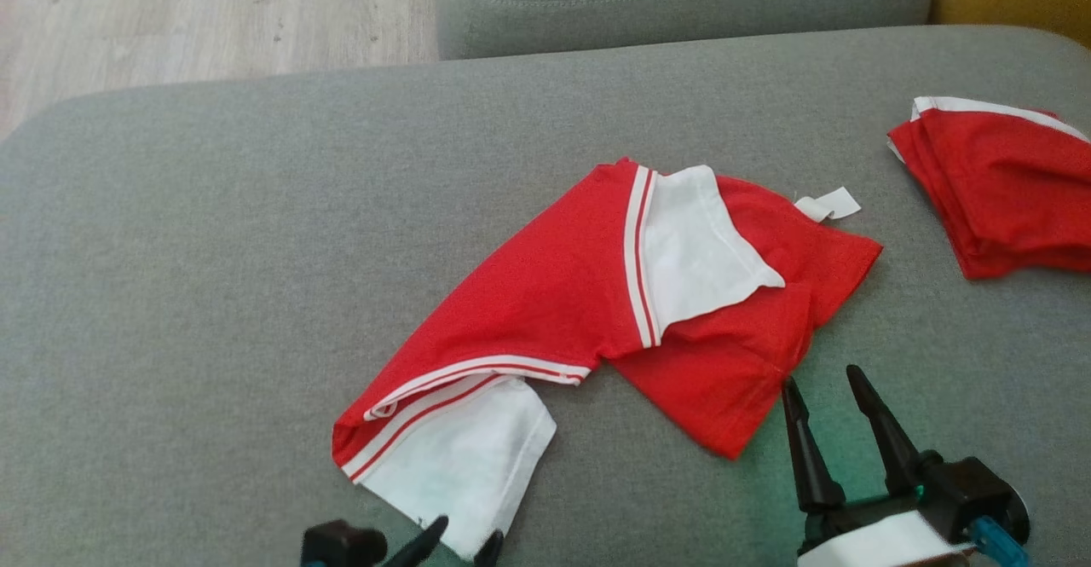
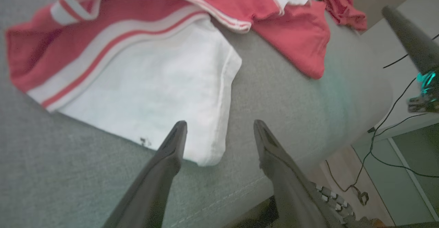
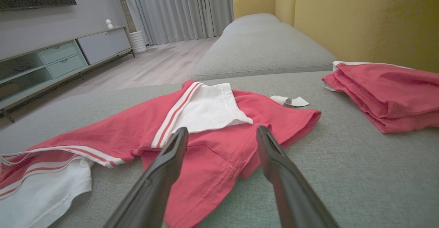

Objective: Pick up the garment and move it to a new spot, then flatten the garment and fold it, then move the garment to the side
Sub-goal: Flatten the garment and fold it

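Red-white T-shirt [image 1: 562, 294]: L gripper [image 1: 467, 540] wide, empty, at white sleeve [image 1: 460, 456]; R gripper [image 1: 820, 379] same, at red hem [image 1: 724, 413]. R-wrist view adds TV cabinet [image 3: 65, 55].

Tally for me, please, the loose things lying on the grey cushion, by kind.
Garments: 2, the spread red-and-white cloth garment and the folded red-and-white cloth garment
Slips: 1, the small white curled slip
Total: 3
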Robot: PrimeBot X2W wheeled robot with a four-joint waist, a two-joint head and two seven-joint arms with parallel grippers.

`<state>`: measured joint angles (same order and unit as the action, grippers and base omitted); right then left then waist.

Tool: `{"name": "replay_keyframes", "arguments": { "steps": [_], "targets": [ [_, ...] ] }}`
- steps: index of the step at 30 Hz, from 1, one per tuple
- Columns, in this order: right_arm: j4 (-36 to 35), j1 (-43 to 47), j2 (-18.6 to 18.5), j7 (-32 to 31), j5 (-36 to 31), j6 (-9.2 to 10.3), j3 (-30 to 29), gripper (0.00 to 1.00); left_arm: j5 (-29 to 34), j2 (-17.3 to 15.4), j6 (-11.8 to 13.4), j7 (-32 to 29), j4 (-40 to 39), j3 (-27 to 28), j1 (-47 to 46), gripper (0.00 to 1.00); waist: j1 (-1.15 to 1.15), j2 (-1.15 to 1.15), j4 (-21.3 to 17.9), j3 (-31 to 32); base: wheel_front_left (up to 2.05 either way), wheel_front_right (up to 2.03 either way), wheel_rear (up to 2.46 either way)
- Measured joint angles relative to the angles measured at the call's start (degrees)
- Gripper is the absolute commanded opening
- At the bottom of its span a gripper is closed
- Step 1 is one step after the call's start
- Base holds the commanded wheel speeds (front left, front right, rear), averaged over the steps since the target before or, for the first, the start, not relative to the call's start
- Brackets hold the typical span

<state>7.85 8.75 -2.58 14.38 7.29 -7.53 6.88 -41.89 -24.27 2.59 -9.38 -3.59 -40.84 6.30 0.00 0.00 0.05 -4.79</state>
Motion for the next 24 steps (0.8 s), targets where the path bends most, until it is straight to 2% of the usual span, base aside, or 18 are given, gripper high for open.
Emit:
{"name": "replay_keyframes", "arguments": {
  "steps": [7,17,18,19,20,21,22,24],
  "targets": [
    [-0.08,-0.47,0.0,0.0,-0.33,0.0,-0.03,1.0,3.64,1.58,-0.02,-2.82,8.21,-3.63,-2.98,1.0,0.0,0.0,-0.34,-1.18,0.0,0.0,0.0],
    [-0.41,-1.26,0.0,0.0,-0.45,0.0,-0.2,1.0,6.65,3.15,-0.26,-2.23,14.45,-5.01,-7.98,1.0,0.0,0.0,-0.49,-2.03,0.0,0.0,0.0],
    [-0.41,-1.26,0.0,0.0,-0.7,-0.01,-0.2,1.0,6.65,3.16,-0.37,-2.31,14.66,-5.23,-8.23,0.93,0.0,0.0,-0.51,-2.07,0.0,0.0,0.0],
    [-0.41,-1.27,0.0,0.0,-0.8,0.0,-0.2,1.0,6.65,3.16,-0.54,-2.65,14.77,-5.36,-8.4,0.79,0.0,0.0,-0.51,-2.08,0.0,0.0,0.0],
    [-0.41,-1.27,0.0,0.0,-0.8,0.0,-0.23,1.0,6.64,3.14,-0.59,-2.76,14.93,-5.35,-8.53,0.38,0.0,0.0,-0.51,-2.08,0.0,0.0,0.0],
    [-0.38,-1.27,0.0,0.0,-0.99,-0.01,-0.4,1.0,6.65,3.1,-0.58,-2.96,15.18,-5.34,-8.66,0.12,0.0,0.0,-0.5,-2.07,0.0,0.0,0.0],
    [-0.38,-1.27,0.0,0.0,-1.16,-0.01,-0.54,1.0,6.65,2.98,-0.58,-3.25,15.39,-5.34,-8.77,0.0,0.0,0.0,-0.48,-2.04,0.0,0.0,0.0],
    [-0.38,-1.27,0.0,0.0,-1.29,0.0,-0.59,1.0,6.67,2.87,-0.58,-3.32,15.48,-5.37,-8.82,0.0,0.0,0.0,-0.45,-1.99,0.0,0.0,0.0]
  ]
}}
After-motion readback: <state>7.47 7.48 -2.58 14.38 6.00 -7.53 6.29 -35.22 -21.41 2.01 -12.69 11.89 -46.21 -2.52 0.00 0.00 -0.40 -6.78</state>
